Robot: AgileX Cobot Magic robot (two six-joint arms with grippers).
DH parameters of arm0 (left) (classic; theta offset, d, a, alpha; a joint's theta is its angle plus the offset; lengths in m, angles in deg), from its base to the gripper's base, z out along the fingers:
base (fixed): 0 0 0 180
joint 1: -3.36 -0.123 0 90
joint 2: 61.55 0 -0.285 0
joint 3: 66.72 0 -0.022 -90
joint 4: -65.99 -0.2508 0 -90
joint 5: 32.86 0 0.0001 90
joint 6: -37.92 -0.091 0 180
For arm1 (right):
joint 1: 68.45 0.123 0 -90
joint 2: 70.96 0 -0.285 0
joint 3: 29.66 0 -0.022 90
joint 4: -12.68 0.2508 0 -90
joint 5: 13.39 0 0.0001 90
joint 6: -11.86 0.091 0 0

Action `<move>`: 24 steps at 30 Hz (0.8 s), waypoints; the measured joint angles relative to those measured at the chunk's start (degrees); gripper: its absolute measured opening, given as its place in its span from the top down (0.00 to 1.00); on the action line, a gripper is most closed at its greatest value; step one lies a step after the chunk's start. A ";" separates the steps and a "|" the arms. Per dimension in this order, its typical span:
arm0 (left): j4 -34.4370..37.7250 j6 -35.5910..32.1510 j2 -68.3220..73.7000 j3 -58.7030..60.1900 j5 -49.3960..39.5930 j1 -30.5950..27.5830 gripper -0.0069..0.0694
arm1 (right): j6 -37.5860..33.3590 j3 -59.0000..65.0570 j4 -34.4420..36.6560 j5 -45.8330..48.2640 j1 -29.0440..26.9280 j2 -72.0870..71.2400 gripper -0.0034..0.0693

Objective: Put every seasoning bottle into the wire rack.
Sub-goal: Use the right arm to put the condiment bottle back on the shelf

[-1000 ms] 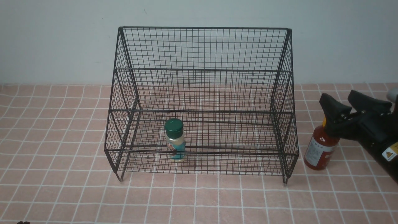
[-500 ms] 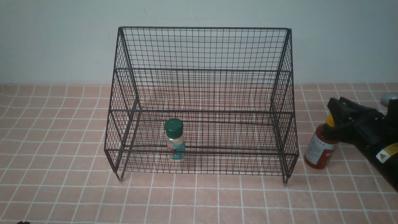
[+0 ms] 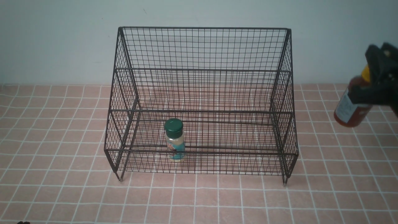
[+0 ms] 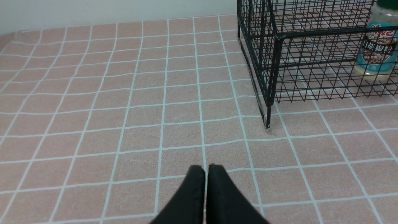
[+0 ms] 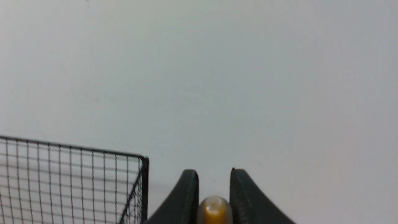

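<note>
pink tiles [image 3: 62, 193], pale wall [image 3: 62, 46], wire rack [image 3: 202, 70]

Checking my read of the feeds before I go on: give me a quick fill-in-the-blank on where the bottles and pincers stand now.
1. The green-capped shaker jar stands ___ the wire rack.
2. The right pincer is shut on the ___ sauce bottle, held above the tiled table.
3. The left pincer is ___ and holds nothing.
4. The held bottle's nozzle cap is ___.
Missing words: inside; red; shut; yellow.
</note>
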 joint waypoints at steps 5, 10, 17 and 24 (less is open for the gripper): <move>0.00 0.00 0.00 0.00 0.00 0.00 0.92 | -4.55 -7.67 8.20 4.02 8.19 -1.00 0.79; 0.00 0.00 0.00 0.00 0.00 0.00 0.92 | -5.82 -14.20 10.17 6.92 14.45 1.62 0.79; 0.00 0.00 0.00 0.00 -0.01 0.00 0.92 | -7.99 -20.16 11.17 9.49 17.82 9.69 0.79; 0.00 0.00 0.00 0.00 -0.01 0.00 0.92 | -7.33 -23.41 11.36 10.28 18.44 17.41 0.79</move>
